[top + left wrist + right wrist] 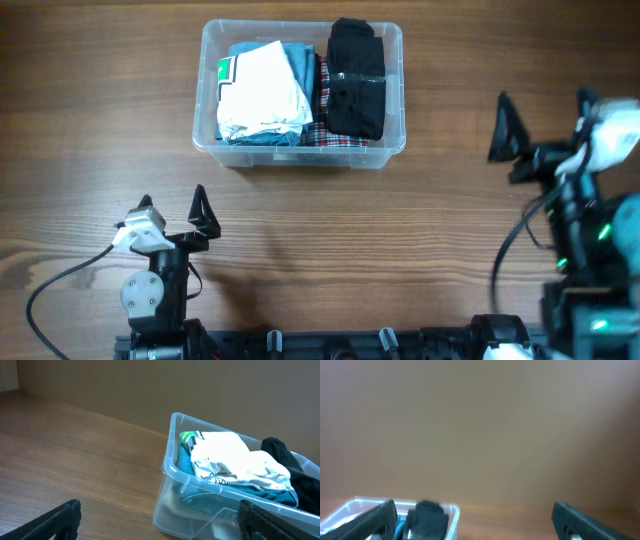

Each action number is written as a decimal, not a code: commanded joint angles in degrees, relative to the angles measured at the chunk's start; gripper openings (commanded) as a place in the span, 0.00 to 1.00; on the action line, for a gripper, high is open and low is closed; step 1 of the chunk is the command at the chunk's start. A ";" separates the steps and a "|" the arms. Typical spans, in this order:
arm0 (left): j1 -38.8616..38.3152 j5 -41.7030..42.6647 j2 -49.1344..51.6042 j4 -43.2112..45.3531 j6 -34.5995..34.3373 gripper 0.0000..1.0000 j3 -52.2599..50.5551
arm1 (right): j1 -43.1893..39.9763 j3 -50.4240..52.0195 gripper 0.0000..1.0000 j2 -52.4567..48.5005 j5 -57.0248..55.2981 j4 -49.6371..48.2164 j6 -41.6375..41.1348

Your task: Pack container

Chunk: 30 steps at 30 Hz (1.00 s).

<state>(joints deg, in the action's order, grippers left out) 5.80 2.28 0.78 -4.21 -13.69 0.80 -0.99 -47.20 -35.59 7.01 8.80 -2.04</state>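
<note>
Wooden table (100, 120). Clear container (300, 24) sits at the far centre of the table, upright, well apart from both arms. Inside it: white folded garment (262, 92) on the left on top of blue fabric (300, 60), black garment (356, 80) on the right, plaid edge (335, 140) at the near wall. Left end effector (173, 205) near front-left, fingers apart, holding nothing. Right end effector (543, 110) at the right side, fingers apart, holding nothing.

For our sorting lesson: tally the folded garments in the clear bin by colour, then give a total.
White garment: 1
Teal-blue garment: 1
Red plaid garment: 1
Black garment: 1
Total: 4 garments showing in the container
</note>
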 commanded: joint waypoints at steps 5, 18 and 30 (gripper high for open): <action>0.48 0.48 -0.46 0.00 -0.28 1.00 -0.48 | 0.17 33.46 1.00 24.41 2.93 -10.08 -7.17; 0.48 0.48 -0.46 0.00 -0.26 1.00 -0.48 | 0.17 45.92 1.00 34.27 -0.52 -8.68 -5.60; 0.48 0.48 -0.46 0.00 -0.26 1.00 -0.48 | 0.17 46.58 1.00 35.41 -1.03 -8.50 -2.45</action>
<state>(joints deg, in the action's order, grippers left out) 5.80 2.31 0.78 -4.23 -13.69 0.75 -0.99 -0.99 -1.15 7.01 0.40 -6.11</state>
